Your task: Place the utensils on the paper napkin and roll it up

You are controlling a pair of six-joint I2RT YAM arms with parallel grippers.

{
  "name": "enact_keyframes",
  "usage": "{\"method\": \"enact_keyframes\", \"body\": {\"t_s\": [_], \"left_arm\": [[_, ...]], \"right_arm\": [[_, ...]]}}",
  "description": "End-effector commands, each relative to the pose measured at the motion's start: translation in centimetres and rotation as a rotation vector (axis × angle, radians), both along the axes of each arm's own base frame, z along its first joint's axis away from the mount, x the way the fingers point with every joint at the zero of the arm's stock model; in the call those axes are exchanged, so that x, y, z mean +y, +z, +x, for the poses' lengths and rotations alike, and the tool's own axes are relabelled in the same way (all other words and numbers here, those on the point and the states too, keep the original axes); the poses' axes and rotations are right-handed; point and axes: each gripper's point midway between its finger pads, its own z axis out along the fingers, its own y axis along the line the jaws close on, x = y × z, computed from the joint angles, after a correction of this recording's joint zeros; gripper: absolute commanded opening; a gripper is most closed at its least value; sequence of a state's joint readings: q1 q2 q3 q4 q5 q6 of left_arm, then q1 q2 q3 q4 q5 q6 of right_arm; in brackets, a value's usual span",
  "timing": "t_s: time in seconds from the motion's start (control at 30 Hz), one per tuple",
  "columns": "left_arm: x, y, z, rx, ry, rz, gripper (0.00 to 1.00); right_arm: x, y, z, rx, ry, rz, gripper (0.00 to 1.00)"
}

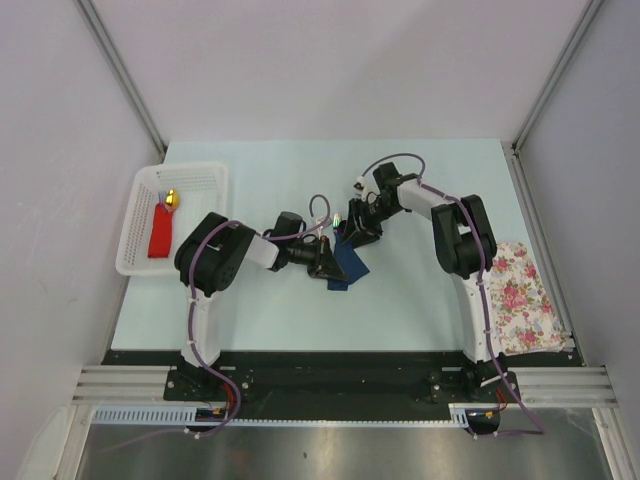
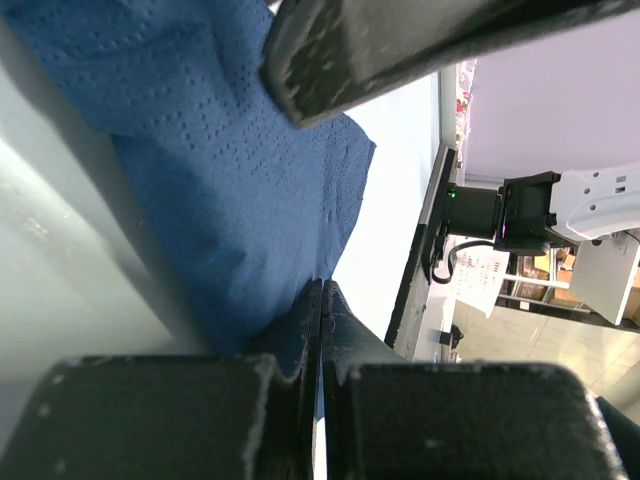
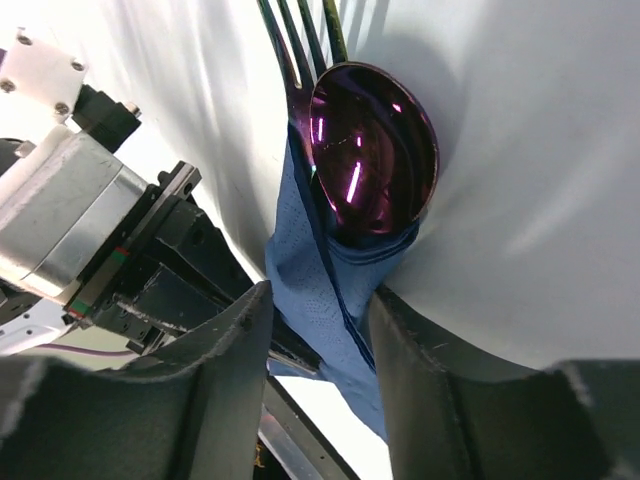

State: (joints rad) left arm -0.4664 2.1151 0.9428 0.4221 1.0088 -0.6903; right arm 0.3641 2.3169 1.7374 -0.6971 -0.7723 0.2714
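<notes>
The navy-blue paper napkin (image 1: 349, 265) lies mid-table, partly wrapped round the utensils (image 1: 339, 218). In the right wrist view the napkin (image 3: 330, 300) sleeves a shiny purple spoon bowl (image 3: 372, 150) and fork tines (image 3: 300, 40). My right gripper (image 3: 320, 295) (image 1: 356, 228) has its fingers on both sides of this bundle, touching it. My left gripper (image 2: 322, 290) (image 1: 326, 262) is shut, and its tips pinch the napkin's (image 2: 230, 170) lower edge. The utensil handles are hidden inside the paper.
A white basket (image 1: 140, 215) at the left holds a red flat object (image 1: 160, 232) with a gold spoon's bowl and a fork sticking out of it. A floral cloth (image 1: 525, 295) lies at the right table edge. Grey walls stand close around the table.
</notes>
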Motion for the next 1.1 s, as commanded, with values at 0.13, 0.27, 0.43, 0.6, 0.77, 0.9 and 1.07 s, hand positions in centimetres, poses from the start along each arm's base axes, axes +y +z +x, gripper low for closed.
{"method": "enact_keyframes", "body": {"t_s": [0.13, 0.27, 0.43, 0.6, 0.77, 0.9, 1.07], "left_arm": [[2.8, -5.3, 0.5, 0.038, 0.106, 0.182, 0.00], [2.8, -4.7, 0.8, 0.021, 0.114, 0.172, 0.00], [2.6, -1.1, 2.2, -0.082, 0.130, 0.102, 0.20], [3.8, 5.4, 4.1, -0.258, 0.163, 0.048, 0.58], [6.1, 9.2, 5.0, -0.372, 0.202, 0.058, 0.70], [8.5, 11.2, 5.9, -0.456, 0.251, 0.097, 0.80], [11.4, 15.8, 8.1, -0.643, 0.310, 0.136, 0.93]], "right_arm": [[-0.7, -3.9, -1.4, 0.045, 0.040, -0.100, 0.24], [-0.5, -3.2, -1.1, 0.051, 0.031, -0.054, 0.00], [0.4, -0.3, 0.1, 0.001, 0.012, 0.078, 0.00], [1.6, 4.0, 1.7, -0.114, -0.005, 0.199, 0.00], [2.6, 8.2, 2.2, -0.205, 0.001, 0.294, 0.00], [2.9, 10.5, 2.0, -0.252, 0.001, 0.341, 0.00], [3.2, 13.7, 1.5, -0.332, 0.040, 0.399, 0.00]]}}
